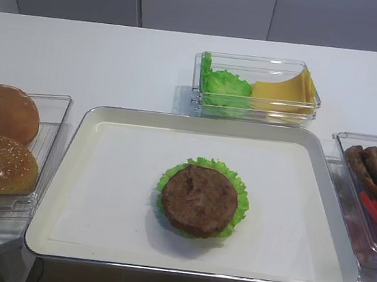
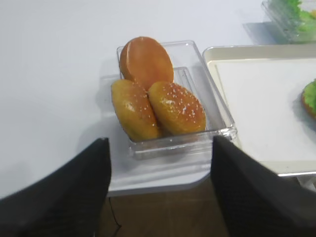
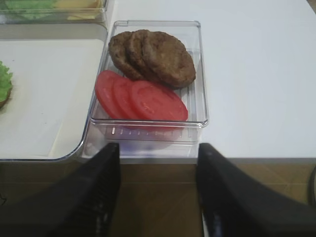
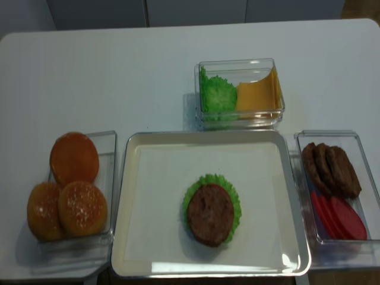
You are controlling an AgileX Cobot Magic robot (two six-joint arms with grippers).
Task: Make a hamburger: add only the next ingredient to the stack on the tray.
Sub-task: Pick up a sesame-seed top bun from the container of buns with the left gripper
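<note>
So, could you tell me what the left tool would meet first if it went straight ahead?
Probably the near wall of the clear bin, then the sesame bun just behind it; depth is uncertain.

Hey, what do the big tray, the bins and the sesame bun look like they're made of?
The tray looks like polished metal: its silver rim shows bright glints, and the bottom carries a matte cream lining, perhaps paper. The bun bin looks like clear hard plastic: the table shows through its walls. The sesame bun has an even gloss that suggests a plastic or foam replica, though real bread can't be ruled out.

Golden sesame-speckled bun top [image 2: 177, 107]; dark-brown patty, green lettuce stack [image 1: 201, 198].
</note>
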